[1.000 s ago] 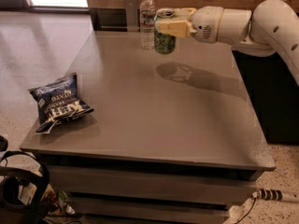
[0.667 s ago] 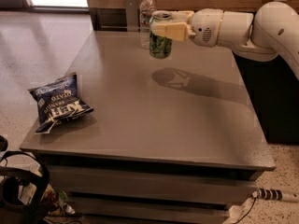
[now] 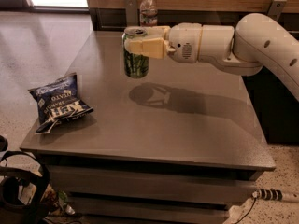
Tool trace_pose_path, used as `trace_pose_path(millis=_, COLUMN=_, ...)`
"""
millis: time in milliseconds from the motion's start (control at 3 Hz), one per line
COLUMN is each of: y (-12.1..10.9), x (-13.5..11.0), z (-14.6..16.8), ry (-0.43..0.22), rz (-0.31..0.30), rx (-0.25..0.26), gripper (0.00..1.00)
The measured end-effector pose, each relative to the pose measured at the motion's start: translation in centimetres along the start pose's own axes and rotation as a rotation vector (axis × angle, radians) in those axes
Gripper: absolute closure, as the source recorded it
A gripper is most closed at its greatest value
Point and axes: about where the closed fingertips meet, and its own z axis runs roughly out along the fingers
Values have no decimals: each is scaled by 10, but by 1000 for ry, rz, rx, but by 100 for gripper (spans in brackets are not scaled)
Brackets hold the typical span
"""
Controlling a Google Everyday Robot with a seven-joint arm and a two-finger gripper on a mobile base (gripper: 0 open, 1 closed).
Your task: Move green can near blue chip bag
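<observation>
The green can point(image 3: 136, 63) with pale print and a silver top hangs in the air above the middle of the grey table point(image 3: 187, 134). My gripper point(image 3: 138, 45) is shut on its upper part, reaching in from the right on the white arm point(image 3: 233, 43). The can's shadow lies on the table just below and to the right. The blue chip bag point(image 3: 58, 101) with white lettering lies near the table's left front corner, well to the left of and nearer than the can.
A clear plastic water bottle point(image 3: 148, 9) stands at the table's far edge, behind the can. Dark cabinets flank the table on the right. A black bag and cables point(image 3: 18, 190) sit on the floor at the front left.
My gripper has carried the green can to the left and toward the front, away from the water bottle and closer to the chip bag. The bag has not moved.
</observation>
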Motion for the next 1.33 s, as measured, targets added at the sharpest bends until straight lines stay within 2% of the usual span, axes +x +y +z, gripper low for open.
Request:
trace_pose_path(millis=333, y=7, x=2, z=6, ry=-1, rz=-6, rx=-9, gripper=100)
trace_pose_path(millis=667, y=28, x=7, z=15, ry=6, rz=-19, rx=-6, gripper=100)
trace_pose_path(millis=1000, y=63, x=18, z=24, ry=7, rz=-25, rx=8, gripper=100)
trace_pose_path(millis=1333, y=79, x=29, z=29, ry=10, rz=-18, rx=15, gripper=100)
